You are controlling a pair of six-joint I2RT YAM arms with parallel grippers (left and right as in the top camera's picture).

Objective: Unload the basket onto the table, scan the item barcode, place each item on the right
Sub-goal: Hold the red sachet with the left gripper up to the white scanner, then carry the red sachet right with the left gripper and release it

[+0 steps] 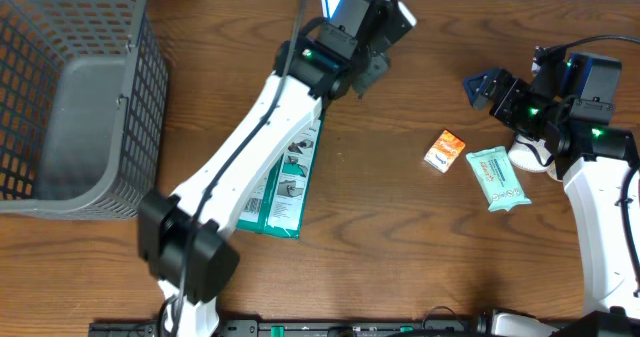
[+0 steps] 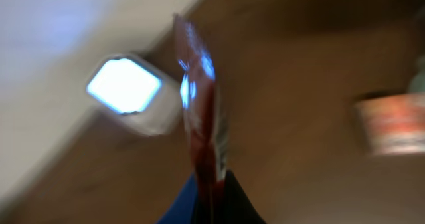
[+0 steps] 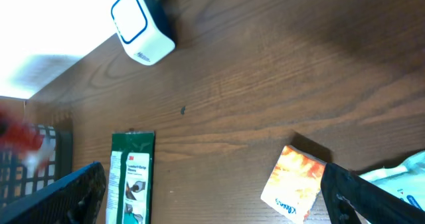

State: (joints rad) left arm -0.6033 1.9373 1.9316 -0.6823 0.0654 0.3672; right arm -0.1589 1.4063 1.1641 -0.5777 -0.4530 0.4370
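Near the table's point(image 1: 400, 237) twelve o'clock edge, the left gripper point(image 2: 211, 196) pinches a thin red packet point(image 2: 199, 117) beside the scanner point(image 2: 125, 86), which may miss the barcode if the packet is presented edge-on.

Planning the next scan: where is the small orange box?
In the overhead view, the small orange box lies on the table, right of centre, just left of the pale green tissue pack.
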